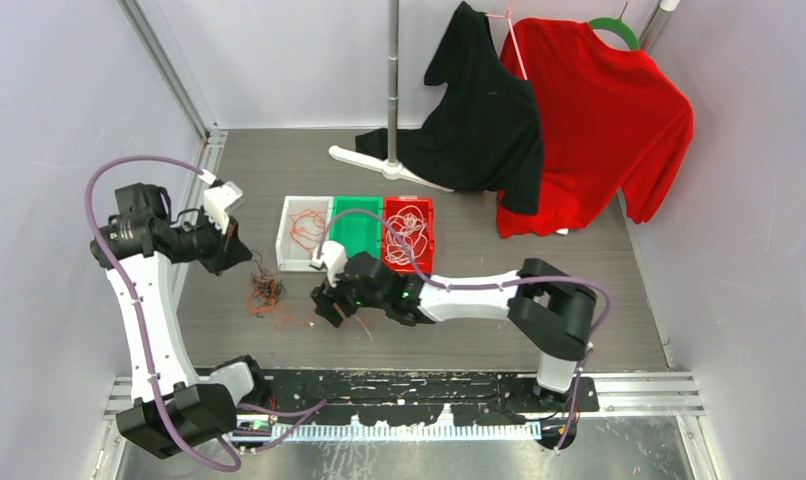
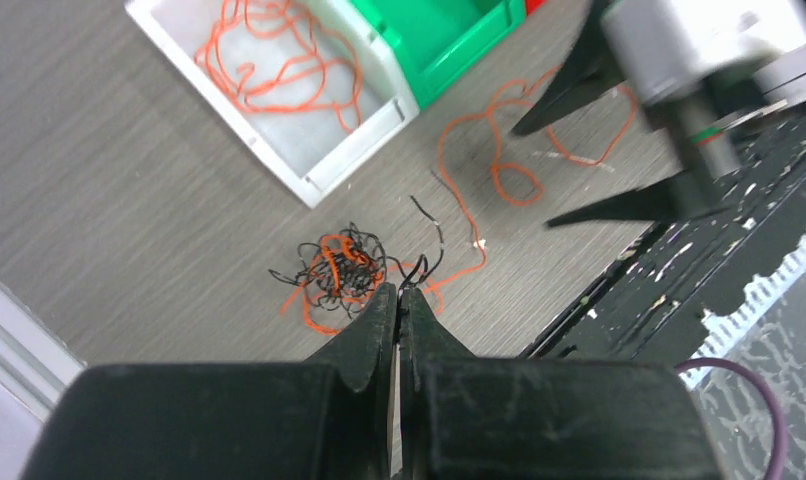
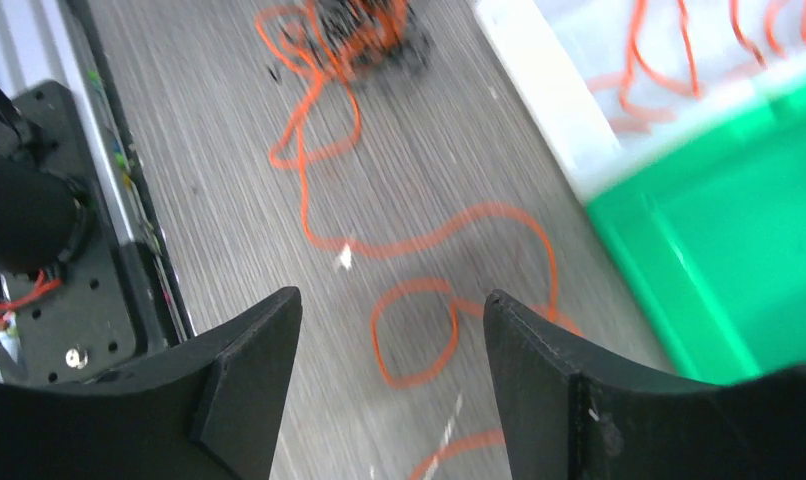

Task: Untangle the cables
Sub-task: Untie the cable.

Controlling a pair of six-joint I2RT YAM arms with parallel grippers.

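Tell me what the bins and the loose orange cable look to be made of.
White bin, green bin: probably moulded plastic, with smooth, slightly glossy walls and even colour. Orange cable: thin insulated wire by its look, the jacket seemingly plastic or rubber, lying in limp loops; its core isn't visible.

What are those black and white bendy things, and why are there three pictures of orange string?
They are two robot arms fixed to a table. One picture looks down from above; the other two come from small cameras on each arm's wrist. The left pincer is shut, pinching a thin black wire at the edge of a black and orange tangle. The right pincer is open and holds nothing; a loose orange wire lies on the table below it. Behind sit three trays: a white tray with orange wire, a green tray, and a red tray with pale wire.
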